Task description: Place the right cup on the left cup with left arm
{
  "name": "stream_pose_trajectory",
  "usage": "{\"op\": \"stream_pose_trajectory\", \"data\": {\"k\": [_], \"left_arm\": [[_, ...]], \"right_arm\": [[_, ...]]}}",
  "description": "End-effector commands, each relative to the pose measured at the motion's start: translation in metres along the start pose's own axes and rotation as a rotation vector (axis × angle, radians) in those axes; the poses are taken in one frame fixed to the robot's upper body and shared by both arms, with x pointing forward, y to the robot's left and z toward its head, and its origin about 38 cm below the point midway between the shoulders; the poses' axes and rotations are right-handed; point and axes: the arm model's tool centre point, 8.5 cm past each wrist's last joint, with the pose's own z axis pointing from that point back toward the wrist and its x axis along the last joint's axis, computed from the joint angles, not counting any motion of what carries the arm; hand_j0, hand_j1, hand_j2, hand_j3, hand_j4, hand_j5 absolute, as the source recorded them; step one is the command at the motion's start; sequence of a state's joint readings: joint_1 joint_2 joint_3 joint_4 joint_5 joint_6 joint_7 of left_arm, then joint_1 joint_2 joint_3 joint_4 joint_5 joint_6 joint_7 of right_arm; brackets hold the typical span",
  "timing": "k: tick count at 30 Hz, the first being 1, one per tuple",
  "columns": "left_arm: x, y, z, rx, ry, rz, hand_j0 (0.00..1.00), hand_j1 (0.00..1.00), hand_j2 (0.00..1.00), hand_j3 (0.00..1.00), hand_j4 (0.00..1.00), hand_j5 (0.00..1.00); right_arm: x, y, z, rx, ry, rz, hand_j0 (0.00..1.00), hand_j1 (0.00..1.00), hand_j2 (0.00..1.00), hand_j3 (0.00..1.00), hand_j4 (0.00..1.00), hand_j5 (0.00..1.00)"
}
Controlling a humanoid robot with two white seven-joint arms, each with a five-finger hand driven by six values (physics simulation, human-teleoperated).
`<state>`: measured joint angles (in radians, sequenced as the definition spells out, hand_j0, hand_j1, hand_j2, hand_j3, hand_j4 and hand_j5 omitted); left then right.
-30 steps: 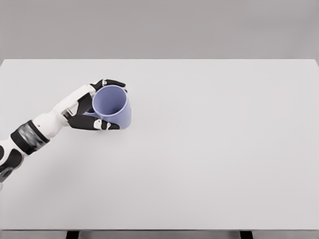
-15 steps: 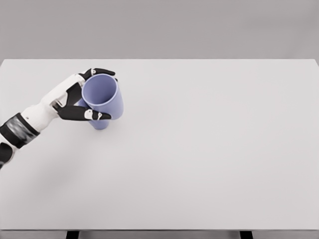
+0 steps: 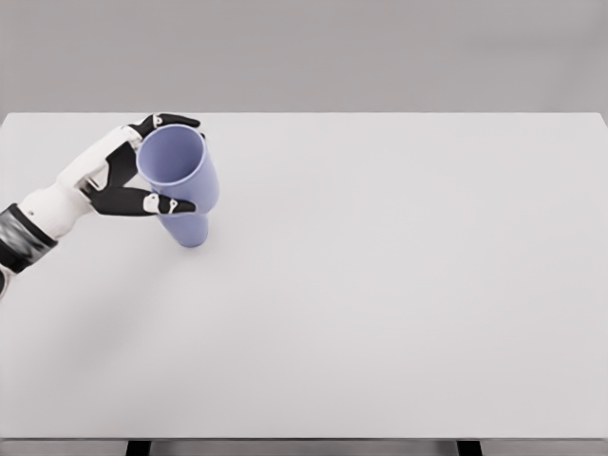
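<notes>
- My left robot hand [image 3: 128, 180] gripped the upper cup [image 3: 176, 169], above the lower cup [image 3: 190, 230], counter's [image 3: 399, 285] ten o'clock.
- Next: seat it, then release, I judged.

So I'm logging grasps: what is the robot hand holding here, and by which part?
The left robot hand holds the upper purple cup by its side wall near the rim, above the lower cup.

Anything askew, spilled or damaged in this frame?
Nothing spilled or damaged. The lavender plastic cup in the left hand tilts slightly, its mouth leaning left over the second lavender cup on the white table; whether it is seated is unclear.
</notes>
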<state>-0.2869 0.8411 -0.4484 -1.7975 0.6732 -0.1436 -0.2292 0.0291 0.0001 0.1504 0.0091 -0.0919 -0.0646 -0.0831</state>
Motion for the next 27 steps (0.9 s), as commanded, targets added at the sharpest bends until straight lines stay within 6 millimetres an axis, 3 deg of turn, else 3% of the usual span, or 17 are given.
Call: {"op": "stream_pose_trajectory", "data": {"k": [1, 9, 27], "left_arm": [[0.003, 0.005, 0.002, 0.009, 0.002, -0.005, 0.7, 0.7, 0.7, 0.7, 0.7, 0.7], [0.005, 0.014, 0.005, 0.031, 0.016, -0.015, 0.7, 0.7, 0.7, 0.7, 0.7, 0.7], [-0.011, 0.028, 0.01, 0.072, 0.114, 0.011, 0.7, 0.7, 0.7, 0.7, 0.7, 0.7]], "right_arm": [[0.0, 0.0, 0.0, 0.0, 0.0, 0.0, 1.0, 1.0, 1.0, 1.0, 1.0, 1.0], [0.0, 0.0, 0.0, 0.0, 0.0, 0.0, 1.0, 1.0, 1.0, 1.0, 1.0, 1.0], [0.0, 0.0, 0.0, 0.0, 0.0, 0.0, 1.0, 1.0, 1.0, 1.0, 1.0, 1.0]]}}
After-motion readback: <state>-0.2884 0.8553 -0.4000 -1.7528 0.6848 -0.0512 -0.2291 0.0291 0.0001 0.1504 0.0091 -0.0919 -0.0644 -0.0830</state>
